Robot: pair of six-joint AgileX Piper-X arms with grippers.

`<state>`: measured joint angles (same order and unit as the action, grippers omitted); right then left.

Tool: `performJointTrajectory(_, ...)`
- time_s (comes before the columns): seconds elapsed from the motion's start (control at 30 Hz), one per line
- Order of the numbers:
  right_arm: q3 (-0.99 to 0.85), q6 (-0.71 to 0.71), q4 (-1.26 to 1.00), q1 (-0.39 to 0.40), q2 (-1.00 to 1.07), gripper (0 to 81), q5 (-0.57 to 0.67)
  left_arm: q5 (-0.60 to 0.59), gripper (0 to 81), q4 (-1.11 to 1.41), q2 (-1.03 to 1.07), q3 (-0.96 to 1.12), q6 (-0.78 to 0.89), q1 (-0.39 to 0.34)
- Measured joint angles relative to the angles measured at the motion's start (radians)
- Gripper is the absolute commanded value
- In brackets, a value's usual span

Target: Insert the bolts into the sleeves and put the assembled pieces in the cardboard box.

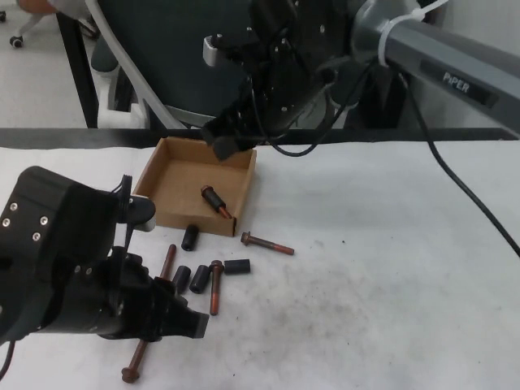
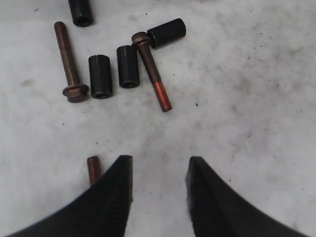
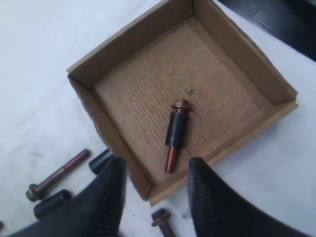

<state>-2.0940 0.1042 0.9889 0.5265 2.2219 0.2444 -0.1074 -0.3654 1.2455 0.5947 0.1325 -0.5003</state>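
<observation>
status: one assembled piece (image 3: 177,131) lies flat inside the cardboard box (image 3: 128,47), its threaded end close to one wall. the right end effector (image 3: 157,168) hangs over the box wall, fingers spread, holding nothing. the left end effector (image 2: 159,168) hangs low over the table (image 2: 247,98), likewise spread and empty.

loose stock lies on the table beside the box. the first sleeve (image 2: 101,76) and second sleeve (image 2: 128,66) lie side by side. the outer bolt (image 2: 69,61) lies just beside the first sleeve. the inner bolt (image 2: 152,71) lies against the second sleeve, its head touching a third sleeve (image 2: 166,33).

step in hand, as judged: start the next bolt-and-sleeve pair.

1. select the outer bolt; one flank is free, so the fingers are less likely to disturb its neighbours.
2. grip the bolt near the head, leaving the shank free.
3. grip a sleeve across its wall, bore unobstructed.
4. align both axes before pushing; a tilted entry is likely to jam.
5. seat the head against the sleeve.
</observation>
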Motion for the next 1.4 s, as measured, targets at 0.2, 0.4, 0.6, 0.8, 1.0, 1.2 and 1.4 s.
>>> performJointTrajectory(0.2, 0.144, 0.011, -0.018, 0.0, -0.09, 38.4, 0.0, 0.0, 35.7, 0.016, 0.0, 0.0, 0.012, 0.0)
performJointTrajectory(0.4, 0.317, 0.015, -0.092, 0.0, -0.194, 38.4, 0.0, -0.017, 35.7, 0.029, 0.003, 0.0, 0.023, 0.0)
performJointTrajectory(0.6, 0.677, 0.008, -0.305, 0.0, -0.43, 38.4, 0.0, -0.046, 35.7, 0.029, 0.098, 0.049, 0.039, 0.0)
performJointTrajectory(0.8, 0.964, -0.039, -0.49, 0.0, -0.65, 38.4, 0.0, -0.052, 35.7, 0.022, 0.23, 0.124, 0.047, 0.0)
performJointTrajectory(1.0, 1.208, -0.06, -0.612, 0.002, -0.851, 38.4, 0.0, -0.112, 35.7, 0.017, 0.296, 0.191, 0.049, 0.0)
performJointTrajectory(1.2, 1.332, -0.083, -0.674, 0.013, -0.966, 38.4, 0.0, -0.127, 35.7, -0.015, 0.362, 0.27, 0.054, 0.0)
performJointTrajectory(1.4, 1.372, -0.098, -0.683, 0.034, -1.021, 38.4, 0.0, -0.123, 35.7, -0.07, 0.429, 0.332, 0.056, 0.0)
